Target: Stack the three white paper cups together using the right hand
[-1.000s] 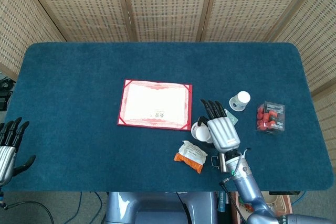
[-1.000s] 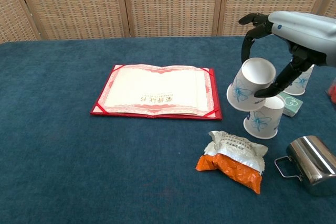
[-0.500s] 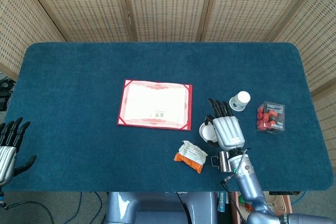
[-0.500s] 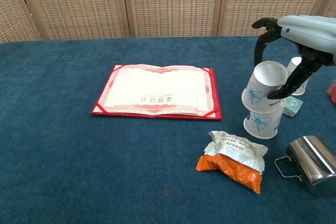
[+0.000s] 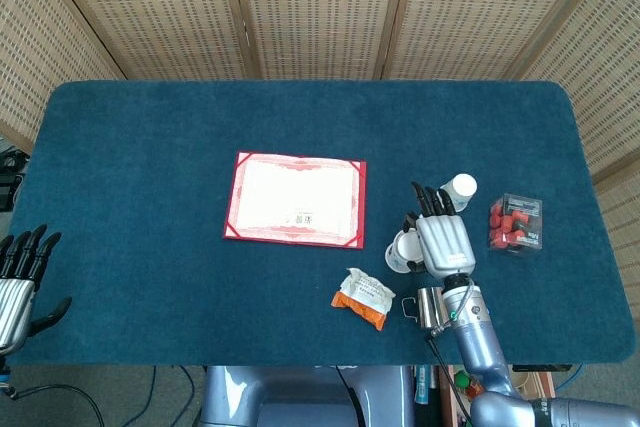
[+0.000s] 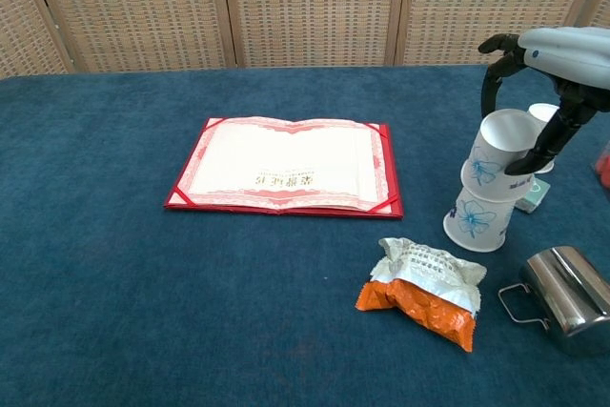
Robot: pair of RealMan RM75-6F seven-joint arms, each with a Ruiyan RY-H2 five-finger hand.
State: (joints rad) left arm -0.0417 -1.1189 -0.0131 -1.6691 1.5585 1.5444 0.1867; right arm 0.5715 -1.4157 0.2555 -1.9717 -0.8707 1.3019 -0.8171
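Two of the three white paper cups are now joined. The held cup (image 6: 503,146), tilted and well to the nine o'clock side of its target a second ago, has travelled toward three o'clock and come upright; its mouth now sits over the upturned base of the lower cup (image 6: 477,217), which stands on the blue tablecloth (image 6: 114,264).

Right hand (image 6: 551,73): fingers and thumb wrapped around the upper cup from above, still gripping it. In the head view the same hand (image 5: 442,240) covers only the right edge of the pair.

Third cup (image 6: 545,116): upright at roughly one o'clock of the stack, just beside it, partly hidden behind the hand; unmoved. From above it shows as a white circle (image 5: 462,187).

Left hand (image 5: 18,272): at the table's near left corner, fingers spread, holding nothing, unchanged.

Other items, none shifted:
- red certificate folder (image 6: 284,176), lying open, at nine o'clock of the stack
- orange snack packet (image 6: 422,291), at seven o'clock
- steel mug (image 6: 562,290), on its side, at five o'clock
- small green box (image 6: 531,193), just behind the stack
- clear box of red pieces (image 5: 516,223), at three o'clock

Judgement: the first nesting looks nearly done, though the upper cup appears not fully seated. One cup remains to be added.
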